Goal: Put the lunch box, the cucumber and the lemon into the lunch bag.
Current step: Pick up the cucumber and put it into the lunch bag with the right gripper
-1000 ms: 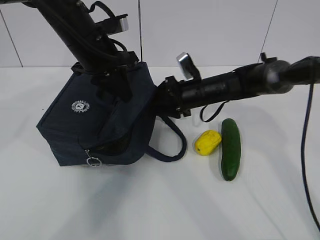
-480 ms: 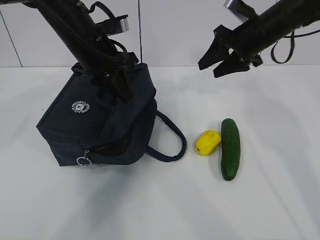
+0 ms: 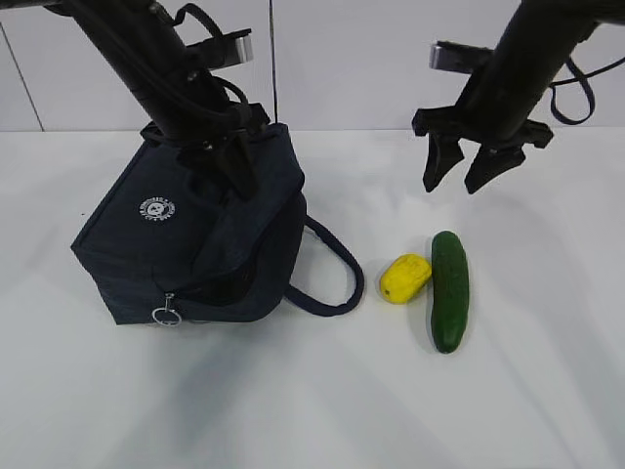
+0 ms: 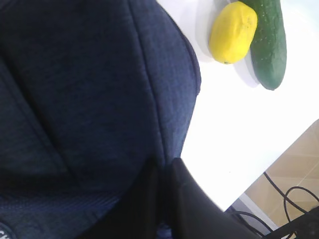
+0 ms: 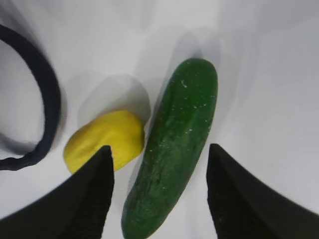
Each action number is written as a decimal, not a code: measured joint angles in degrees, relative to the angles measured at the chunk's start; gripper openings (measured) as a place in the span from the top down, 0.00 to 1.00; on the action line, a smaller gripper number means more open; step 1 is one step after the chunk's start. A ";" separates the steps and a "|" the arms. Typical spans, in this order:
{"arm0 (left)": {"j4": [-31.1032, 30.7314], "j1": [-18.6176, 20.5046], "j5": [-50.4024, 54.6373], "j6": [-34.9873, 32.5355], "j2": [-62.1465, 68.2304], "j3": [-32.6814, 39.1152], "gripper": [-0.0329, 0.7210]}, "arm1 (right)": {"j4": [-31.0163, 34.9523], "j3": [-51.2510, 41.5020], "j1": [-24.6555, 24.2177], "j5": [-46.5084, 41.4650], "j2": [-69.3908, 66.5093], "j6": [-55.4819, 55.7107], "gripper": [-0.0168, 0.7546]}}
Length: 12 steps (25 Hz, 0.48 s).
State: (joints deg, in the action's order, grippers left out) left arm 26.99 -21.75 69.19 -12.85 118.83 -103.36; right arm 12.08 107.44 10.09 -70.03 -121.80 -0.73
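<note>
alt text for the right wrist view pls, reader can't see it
Looking down between the two open fingers of the right hand, a dark green cucumber lies on a white table, its near end between the fingers. A yellow lemon sits against its left side, and a navy lunch bag handle loops in at the left edge.

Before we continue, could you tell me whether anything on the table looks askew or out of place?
The lunch bag sits tilted, with the left gripper shut on its top fabric. The lemon and cucumber lie tidily side by side. Nothing looks spilled or damaged.
</note>
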 joint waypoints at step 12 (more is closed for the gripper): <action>0.00 0.00 0.12 -1.02 0.00 0.00 0.95 | -3.86 -4.74 1.00 0.02 -4.50 4.67 0.40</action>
State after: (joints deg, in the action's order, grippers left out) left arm 26.99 -21.75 69.32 -13.88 118.83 -103.36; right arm 8.23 102.71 11.09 -70.00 -126.30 3.94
